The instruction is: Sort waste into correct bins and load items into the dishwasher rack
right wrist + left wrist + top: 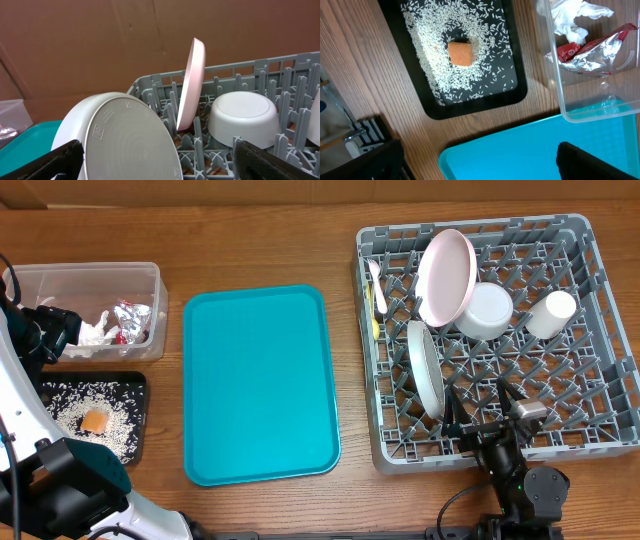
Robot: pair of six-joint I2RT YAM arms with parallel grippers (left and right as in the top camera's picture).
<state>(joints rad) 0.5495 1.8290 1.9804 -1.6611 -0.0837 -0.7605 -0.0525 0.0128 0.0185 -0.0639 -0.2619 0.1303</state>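
findings at this moment

left gripper (477, 150): jaws wide apart, nothing between them; it hangs above the table (355, 75) at the left end, near the two bins

right gripper (157, 145): jaws wide apart, clamped on nothing; it sits at the near edge of the rack (600, 380), facing the underside of the grey-green plate (132, 137) (whether a finger touches the plate cannot be told)

rack, right side of the table:
- pink plate (445, 277) on edge between pegs, leaning, at the far left part
- grey-green plate on edge just in front of it
- white bowl (487, 311) upside down, just right of the pink plate
- cup (552, 313) right of the bowl
- cutlery (377, 290), pale yellow and pinkish, lying along the left wall

clear tub (85, 270), far left: holds a crumpled napkin (575, 20) and red-and-silver foil wrappers (590, 52) side by side

black tray (520, 90), just in front of the tub: rice (430, 55) scattered across it, with the orange cube (460, 53) on the grains near the middle

teal tray: lies flat between the bins and the rack, apart from both
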